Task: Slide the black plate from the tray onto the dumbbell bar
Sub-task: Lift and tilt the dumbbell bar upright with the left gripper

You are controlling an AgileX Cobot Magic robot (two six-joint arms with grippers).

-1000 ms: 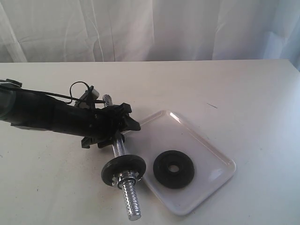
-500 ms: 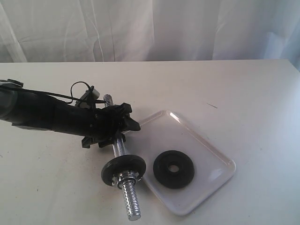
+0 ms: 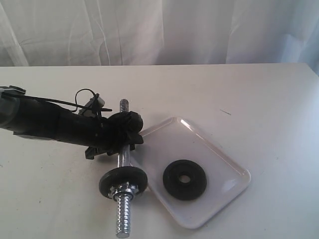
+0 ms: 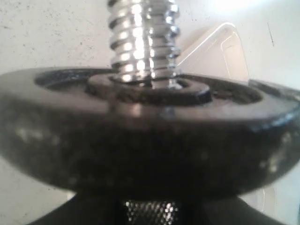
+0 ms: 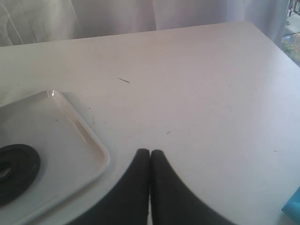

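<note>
My left gripper (image 3: pixel 123 131) is shut on the smooth middle of the dumbbell bar (image 3: pixel 122 158), which points toward the table's front edge. A black disc (image 3: pixel 123 182) sits on the bar near its front threaded end (image 3: pixel 122 220). In the left wrist view another disc (image 4: pixel 140 136) fills the frame below the far threaded end (image 4: pixel 143 37). The black plate (image 3: pixel 185 179) lies flat in the white tray (image 3: pixel 219 145), apart from the bar. My right gripper (image 5: pixel 150 153) is shut and empty over bare table beside the tray (image 5: pixel 75 126), with the black plate (image 5: pixel 16 171) at the frame's edge.
White curtains hang behind the table. A small dark mark (image 3: pixel 225 112) lies on the tabletop beyond the tray. A blue object (image 5: pixel 293 207) shows at the corner of the right wrist view. The right arm does not show in the exterior view.
The left gripper has turned the bar: its front end and disc swung left, the far end swung right. The plate, tray and right gripper stayed put.
</note>
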